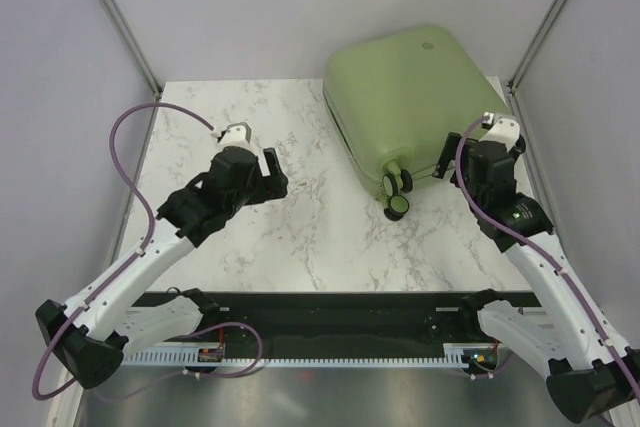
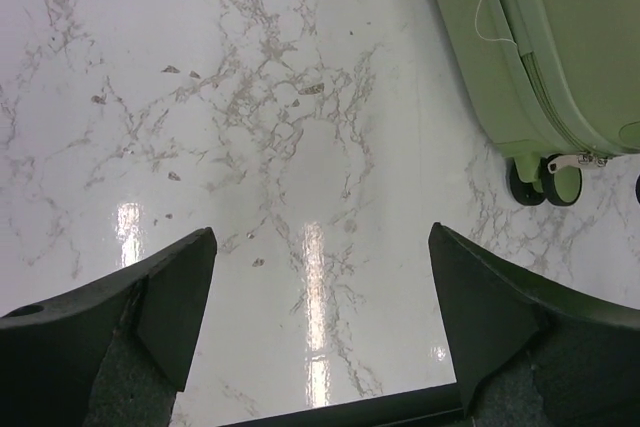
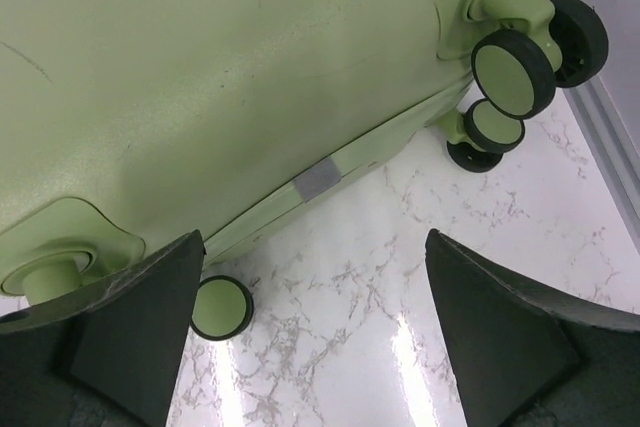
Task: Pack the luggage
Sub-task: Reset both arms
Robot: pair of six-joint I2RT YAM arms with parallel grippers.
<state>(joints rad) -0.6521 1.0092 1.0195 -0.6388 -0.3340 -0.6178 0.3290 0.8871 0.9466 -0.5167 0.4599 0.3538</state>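
The luggage (image 1: 410,97), a sage-green hard-shell suitcase, lies shut on the marble table at the back right, its black-and-green wheels (image 1: 397,194) pointing toward the near edge. My left gripper (image 1: 272,173) hovers open over bare table left of it, holding nothing. In the left wrist view the luggage (image 2: 560,47) fills the upper right corner, well away from the open gripper (image 2: 322,247). My right gripper (image 1: 452,173) stands open at the luggage's wheeled end. The right wrist view shows that gripper (image 3: 315,247) over bare marble just below the shell (image 3: 250,67), with wheels (image 3: 512,72) on either side.
White marble table (image 1: 250,237) bounded by grey walls and metal corner posts (image 1: 115,17). A black rail (image 1: 330,322) runs along the near edge between the arm bases. Purple cables (image 1: 130,162) loop off both arms. The wall edge (image 3: 610,147) lies close to the right of the luggage.
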